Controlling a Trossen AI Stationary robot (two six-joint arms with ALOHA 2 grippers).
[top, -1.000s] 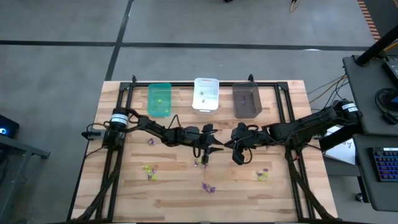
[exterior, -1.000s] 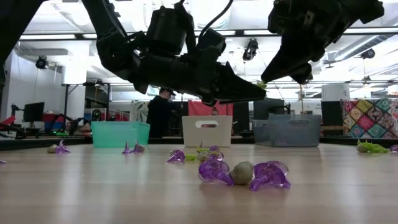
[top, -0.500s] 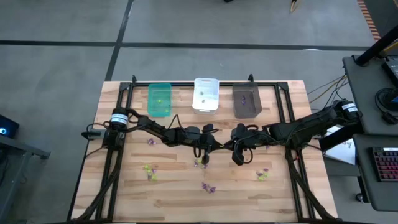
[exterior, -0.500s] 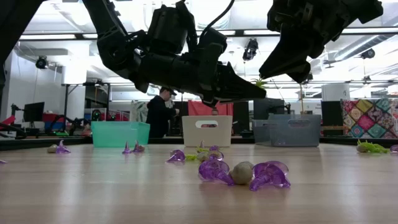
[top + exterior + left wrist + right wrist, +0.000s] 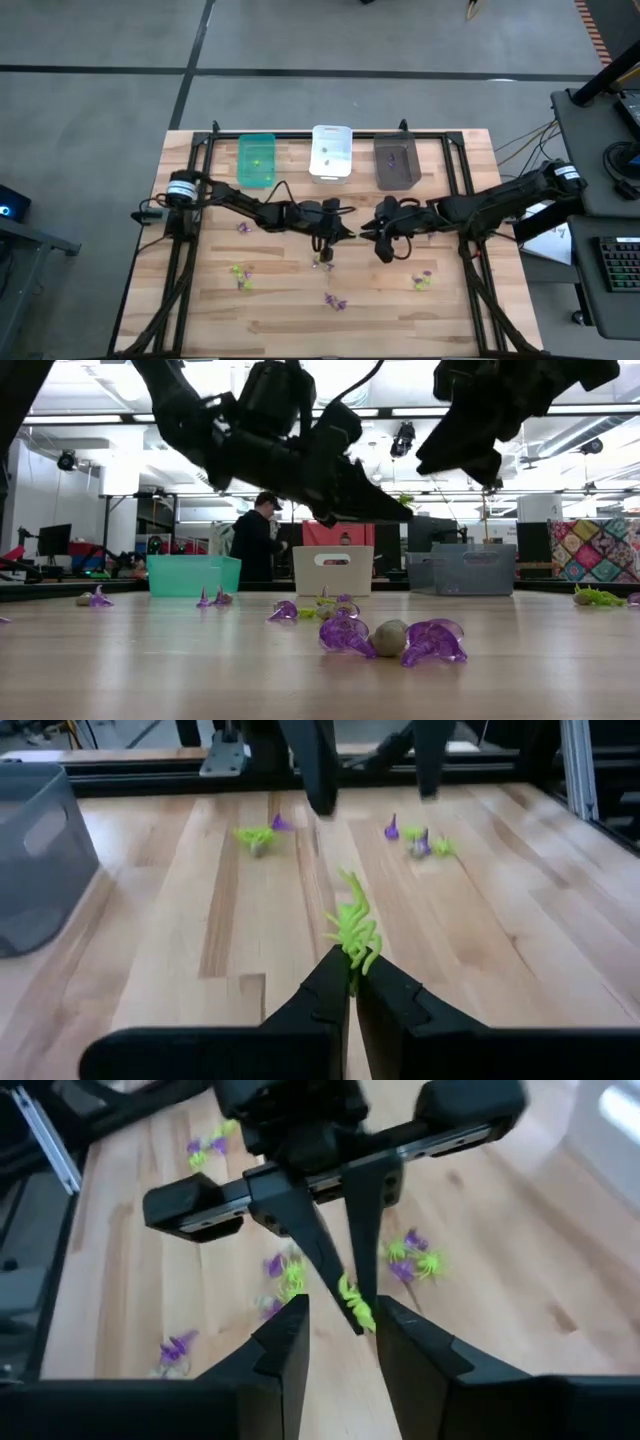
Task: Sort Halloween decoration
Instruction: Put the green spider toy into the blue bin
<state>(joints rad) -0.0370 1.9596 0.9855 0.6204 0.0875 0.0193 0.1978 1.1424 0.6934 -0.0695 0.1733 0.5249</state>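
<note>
Two left fingers [image 5: 352, 982] pinch a yellow-green spiky trinket [image 5: 353, 927] above the table [image 5: 480, 950].

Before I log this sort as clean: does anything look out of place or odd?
No mismatch: the green bin holds a yellow-green trinket, and the white bin holds greyish ones. Nothing is tipped or broken. Loose trinkets lie scattered on the table. The left pincer is shut on a yellow-green spiky trinket.

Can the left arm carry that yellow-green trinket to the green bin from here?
Probably yes. The left pincer is shut on the yellow-green trinket, raised over the table. The right pincer has opened. The green bin sits on the left arm's side, nothing visibly between.
</note>
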